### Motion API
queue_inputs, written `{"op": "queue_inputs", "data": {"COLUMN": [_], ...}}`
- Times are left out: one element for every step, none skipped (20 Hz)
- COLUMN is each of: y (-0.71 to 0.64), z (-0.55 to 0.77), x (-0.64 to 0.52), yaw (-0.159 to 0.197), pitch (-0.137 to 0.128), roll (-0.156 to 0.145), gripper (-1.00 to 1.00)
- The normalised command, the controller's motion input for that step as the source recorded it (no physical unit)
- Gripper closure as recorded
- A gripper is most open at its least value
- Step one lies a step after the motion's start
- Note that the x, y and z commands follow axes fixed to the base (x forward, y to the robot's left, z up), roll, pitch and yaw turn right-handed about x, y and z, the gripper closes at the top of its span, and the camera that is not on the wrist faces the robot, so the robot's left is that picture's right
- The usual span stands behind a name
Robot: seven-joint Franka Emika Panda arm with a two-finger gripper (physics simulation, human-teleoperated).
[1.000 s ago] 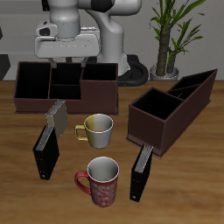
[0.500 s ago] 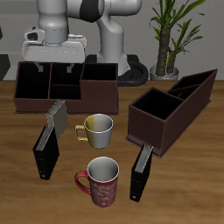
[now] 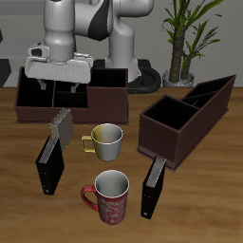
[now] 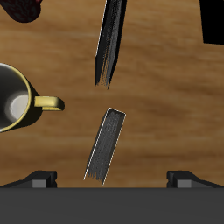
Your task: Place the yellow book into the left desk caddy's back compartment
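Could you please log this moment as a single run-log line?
phase: approach | gripper: open, empty, above yellow book | yellow book: upright on table | left desk caddy: book not placed

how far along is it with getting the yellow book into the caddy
Nothing looks done: the yellow book stands on the table by the yellow mug. In hand: the pincer hangs above it, open and empty. Left: grasp, carry, drop into the left desk caddy's back compartment.

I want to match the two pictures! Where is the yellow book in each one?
Exterior view: the yellow book stands on edge in front of the wide dark box, beside the yellow mug.
Wrist view: the yellow book is a thin grey strip seen from above, near the mug's handle.
Shared landmark: the yellow mug, its handle pointing toward the book.
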Motion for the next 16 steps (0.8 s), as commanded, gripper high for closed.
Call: {"op": "queue_inputs", "data": {"y": [0.03, 0.09, 0.08, 0.15, 0.04, 0.02, 0.01, -0.13, -0.10, -0.10, -0.06, -0.13, -0.03, -0.14, -0.12, -0.05], "z": [-0.32, -0.20, -0.25, -0.55, -0.32, -0.14, -0.31, -0.25, -0.21, -0.23, -0.20, -0.23, -0.17, -0.22, -0.22, -0.20], "x": [0.12, 0.07, 0.06, 0.21, 0.08, 0.02, 0.10, 0.03, 0.05, 0.08, 0.09, 0.07, 0.07, 0.08, 0.12, 0.10], "yaw": [-0.036, -0.054, -0.063, -0.018, -0.023, -0.045, -0.078, -0.098, -0.029, -0.020, 0.002, -0.029, -0.007, 0.007, -0.063, 0.030], "pitch": [0.017, 0.006, -0.045, 0.078, 0.010, -0.003, 0.029, 0.001, 0.001, 0.013, 0.001, 0.001, 0.019, 0.016, 0.032, 0.020], "roll": [-0.058, 0.028, 0.004, -0.011, -0.001, 0.004, -0.012, -0.020, -0.005, -0.028, -0.001, -0.054, 0.012, -0.033, -0.022, -0.006], "gripper": [-1.00, -1.00, -1.00, -1.00, -1.00, -1.00, -1.00, -1.00, -1.00, -1.00, -1.00, -1.00, -1.00, -1.00, -1.00, -1.00]}}
